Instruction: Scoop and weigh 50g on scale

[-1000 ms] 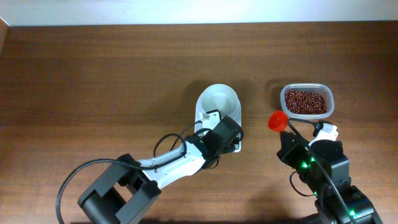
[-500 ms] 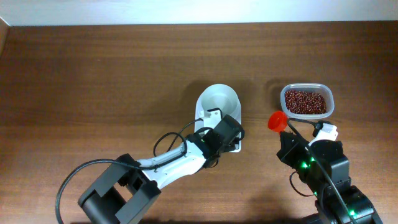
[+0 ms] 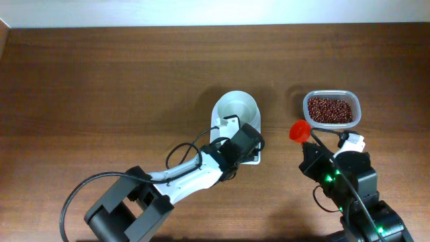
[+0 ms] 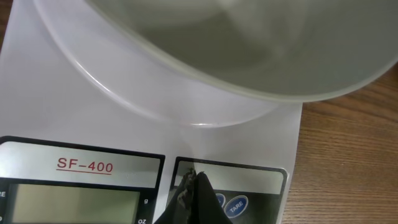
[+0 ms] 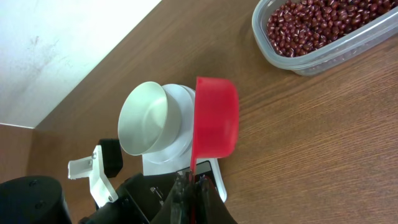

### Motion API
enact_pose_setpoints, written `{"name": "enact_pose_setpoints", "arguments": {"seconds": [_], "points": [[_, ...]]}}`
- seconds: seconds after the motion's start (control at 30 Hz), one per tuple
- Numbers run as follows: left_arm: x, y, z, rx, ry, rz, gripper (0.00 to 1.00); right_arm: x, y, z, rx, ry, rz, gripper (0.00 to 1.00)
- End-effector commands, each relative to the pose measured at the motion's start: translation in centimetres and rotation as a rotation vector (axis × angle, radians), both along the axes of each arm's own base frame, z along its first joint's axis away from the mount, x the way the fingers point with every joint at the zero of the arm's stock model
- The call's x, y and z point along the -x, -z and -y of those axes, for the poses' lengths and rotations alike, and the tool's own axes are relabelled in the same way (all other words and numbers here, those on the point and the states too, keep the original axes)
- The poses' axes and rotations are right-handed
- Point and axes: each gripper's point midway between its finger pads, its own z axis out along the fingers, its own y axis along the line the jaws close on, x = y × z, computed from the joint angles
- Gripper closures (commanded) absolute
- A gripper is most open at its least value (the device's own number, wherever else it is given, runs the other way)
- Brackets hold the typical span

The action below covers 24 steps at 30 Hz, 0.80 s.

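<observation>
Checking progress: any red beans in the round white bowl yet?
No, the round white bowl is bare inside; red beans fill only the clear plastic tub.

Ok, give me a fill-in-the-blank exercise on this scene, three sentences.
1. The round white bowl on the small white rectangular digital scale is ___.
2. The right gripper is shut on the handle of a ___ plastic scoop.
3. The clear rounded plastic tub holds dark red ___.
Missing words: empty; red; beans.
</observation>
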Motion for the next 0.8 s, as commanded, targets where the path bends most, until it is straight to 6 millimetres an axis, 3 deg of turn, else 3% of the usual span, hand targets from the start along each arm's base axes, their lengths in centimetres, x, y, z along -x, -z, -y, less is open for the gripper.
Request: {"name": "enact_pose_setpoints", "arguments": {"seconds": [0.0, 0.77], "points": [[-0.4, -0.7, 0.5, -0.002, 0.009, 0.029, 1.0, -0.1, -0.4, 0.0, 0.005, -0.006, 0.012, 0.96], [0.1, 1.2, 1.1, -0.005, 0.026, -0.011, 1.0, -0.1, -0.4, 0.0, 0.004, -0.009, 0.011, 0.96]]}}
